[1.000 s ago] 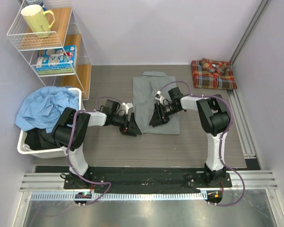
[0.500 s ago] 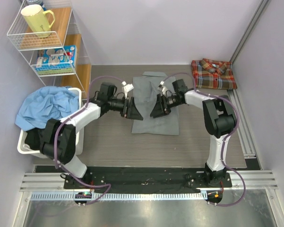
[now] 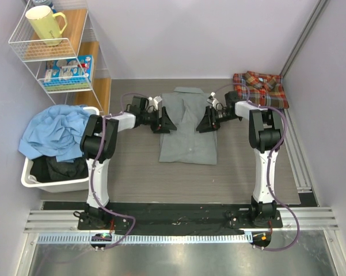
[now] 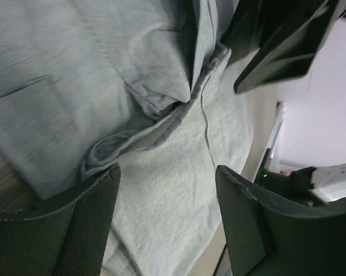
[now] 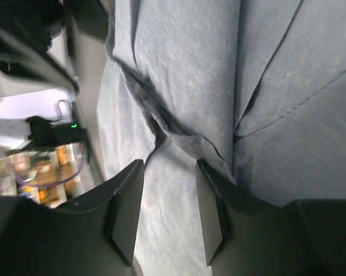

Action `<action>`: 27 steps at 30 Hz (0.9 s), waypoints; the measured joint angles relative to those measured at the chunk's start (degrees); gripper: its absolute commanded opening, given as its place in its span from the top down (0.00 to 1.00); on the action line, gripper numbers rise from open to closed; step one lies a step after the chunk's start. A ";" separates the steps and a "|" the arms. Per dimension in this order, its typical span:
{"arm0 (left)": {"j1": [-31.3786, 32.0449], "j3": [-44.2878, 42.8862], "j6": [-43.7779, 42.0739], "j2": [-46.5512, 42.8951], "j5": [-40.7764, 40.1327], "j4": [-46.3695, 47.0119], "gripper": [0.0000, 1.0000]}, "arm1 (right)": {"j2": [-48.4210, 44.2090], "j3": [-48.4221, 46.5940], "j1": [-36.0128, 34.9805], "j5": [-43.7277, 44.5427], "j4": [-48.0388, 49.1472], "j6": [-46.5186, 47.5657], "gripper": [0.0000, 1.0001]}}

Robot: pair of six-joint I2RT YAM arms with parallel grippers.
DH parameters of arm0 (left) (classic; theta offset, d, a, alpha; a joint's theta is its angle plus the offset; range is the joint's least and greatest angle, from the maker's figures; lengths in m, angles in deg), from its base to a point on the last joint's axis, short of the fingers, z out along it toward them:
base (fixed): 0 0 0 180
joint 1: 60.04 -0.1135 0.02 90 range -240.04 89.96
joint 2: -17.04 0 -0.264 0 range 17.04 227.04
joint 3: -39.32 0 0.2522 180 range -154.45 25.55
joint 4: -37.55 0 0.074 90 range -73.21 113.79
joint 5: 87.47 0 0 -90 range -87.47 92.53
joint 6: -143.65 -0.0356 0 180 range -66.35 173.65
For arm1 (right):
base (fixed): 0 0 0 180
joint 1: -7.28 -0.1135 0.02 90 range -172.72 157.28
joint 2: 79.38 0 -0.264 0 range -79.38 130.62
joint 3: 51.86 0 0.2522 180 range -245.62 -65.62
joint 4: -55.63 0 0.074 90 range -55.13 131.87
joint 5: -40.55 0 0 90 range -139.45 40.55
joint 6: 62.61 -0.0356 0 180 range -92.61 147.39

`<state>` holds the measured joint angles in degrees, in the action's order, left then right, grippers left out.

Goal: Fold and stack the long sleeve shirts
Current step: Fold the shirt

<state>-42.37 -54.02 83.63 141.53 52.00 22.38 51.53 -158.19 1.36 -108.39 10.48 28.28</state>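
Grey shirt (image 3: 187, 138) | shoulders visible beyond fingers | left fingers (image 4: 86, 230) wide | right fingers (image 5: 124, 213) narrower, empty

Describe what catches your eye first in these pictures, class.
A grey shirt lies flat in the middle, with the left gripper and right gripper open at its sides near the collar. A folded plaid shirt sits far right, and blue cloth spills from a white bin at left.

The table (image 3: 132, 167) carries two long sleeve shirts, one grey shirt (image 3: 187, 138) at its middle and one plaid shirt (image 3: 260, 90) in its far right corner, alongside two grippers, a left gripper (image 3: 164, 121) and a right gripper (image 3: 205, 121), one white bin (image 3: 52, 185), one wire rack (image 3: 75, 26) and one yellow mug (image 3: 43, 24).
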 measured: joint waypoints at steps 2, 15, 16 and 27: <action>-1.99 0.13 2.58 0.70 1.29 1.09 0.31 | 1.88 -0.15 -0.09 -2.67 -1.62 0.55 0.53; -3.50 22.58 -1.44 -17.81 0.20 2.23 0.23 | -6.73 8.57 -1.11 1.31 -4.35 6.38 0.52; -3.23 23.23 -3.76 -20.79 -0.37 0.04 0.23 | -8.15 9.25 -1.16 1.70 -4.83 6.36 0.52; 20.94 30.80 -46.62 -51.36 -29.27 -13.00 0.25 | -21.27 9.90 -6.95 5.60 -1.73 6.45 0.58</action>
<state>-21.43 -23.22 37.01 90.17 22.74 9.38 30.27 -148.29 -5.59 -102.80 8.75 34.73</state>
